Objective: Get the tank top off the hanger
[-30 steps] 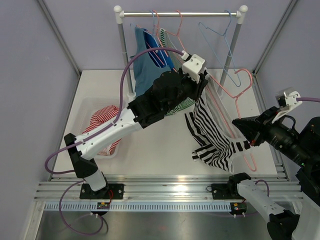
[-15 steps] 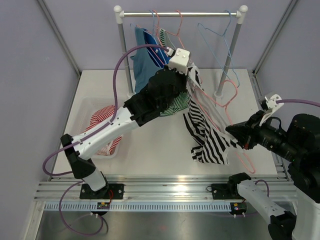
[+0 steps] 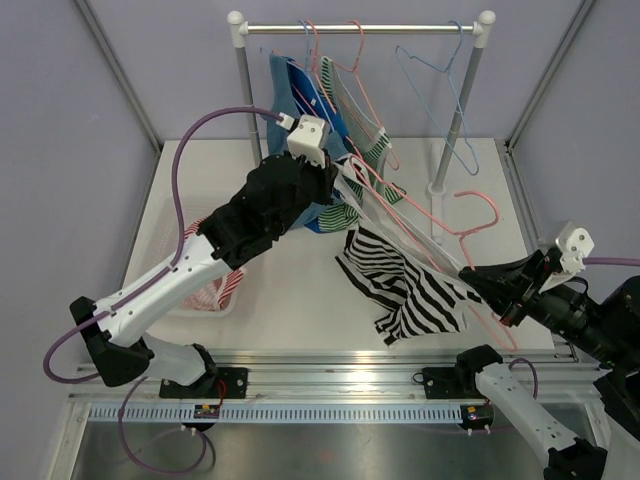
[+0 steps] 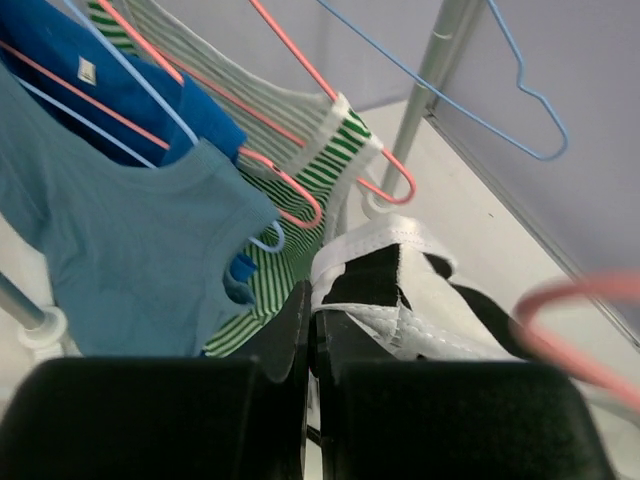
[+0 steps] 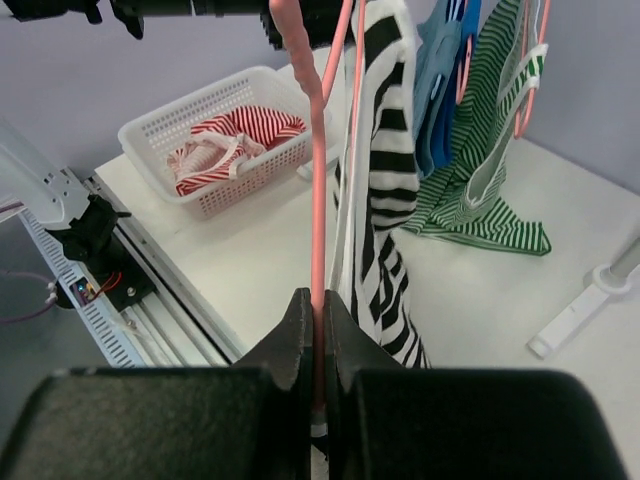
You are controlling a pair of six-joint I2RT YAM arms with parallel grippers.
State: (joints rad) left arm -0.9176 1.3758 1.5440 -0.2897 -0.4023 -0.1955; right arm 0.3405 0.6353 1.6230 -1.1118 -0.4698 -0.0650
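Observation:
The black-and-white striped tank top [image 3: 405, 290] hangs from a pink hanger [image 3: 492, 212] held high over the table's right half. My left gripper [image 3: 338, 180] is shut on the top's white-edged shoulder strap [image 4: 385, 290], up near the rack. My right gripper [image 3: 472, 280] is shut on the pink hanger's wire [image 5: 318, 200]. The striped top [image 5: 385, 200] drapes just left of that wire. The strap is stretched between the two grippers along the hanger's arm.
The clothes rack [image 3: 360, 28] stands at the back with blue tops [image 3: 290, 95], a green-striped top [image 5: 490, 170] and an empty blue hanger [image 3: 440, 75]. A white basket [image 3: 160, 225] with red-striped clothes sits at the left. The rack's right post [image 3: 460, 110] is close behind the hanger.
My left arm has swung left and slightly down, pulling the strap along. The hanger now lies flatter and the tank top has slid lower along it. My right gripper has shifted slightly.

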